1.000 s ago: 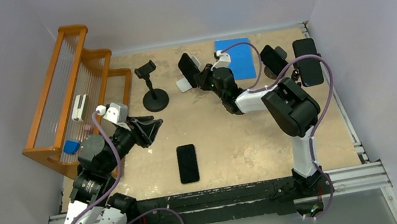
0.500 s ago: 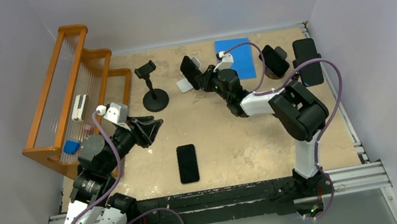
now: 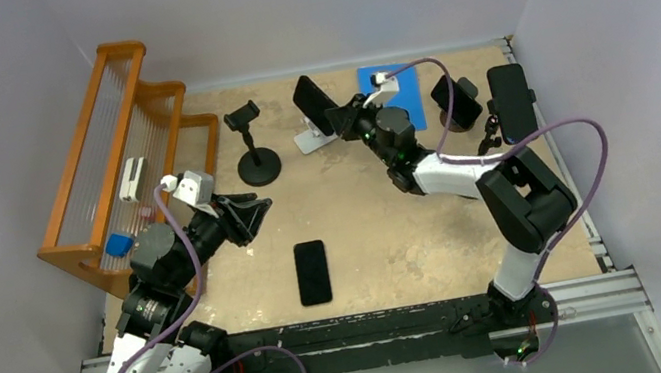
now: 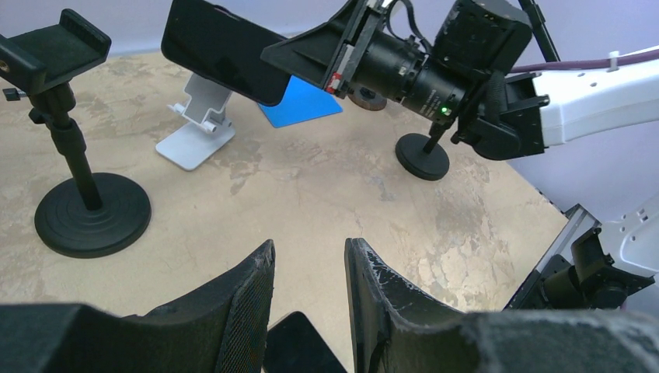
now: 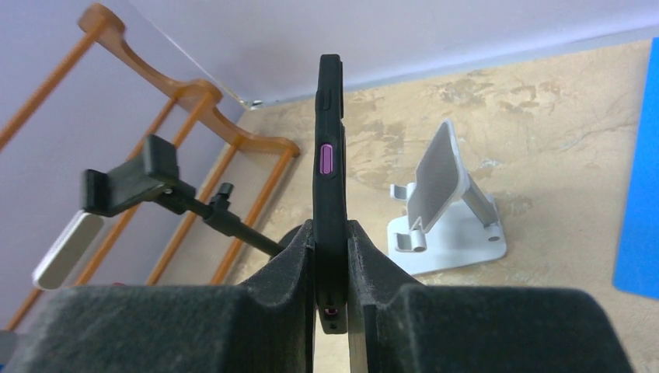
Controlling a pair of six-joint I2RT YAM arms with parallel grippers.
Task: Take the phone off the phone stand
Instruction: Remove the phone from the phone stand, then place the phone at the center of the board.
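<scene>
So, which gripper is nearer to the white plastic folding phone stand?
Right. The right gripper, shut on the black phone, hangs close above the white folding phone stand; the left gripper sits well back, toward the bases.

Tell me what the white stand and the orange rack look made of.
The white stand: probably plastic, matte; smooth moulded plates with a textured face. The orange rack: looks like varnished wood, slight sheen, with rounded rails; its fine rods are too thin to identify.

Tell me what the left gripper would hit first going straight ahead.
The left gripper seems to point nearly level, so probably the right arm first; depth is unclear.
</scene>
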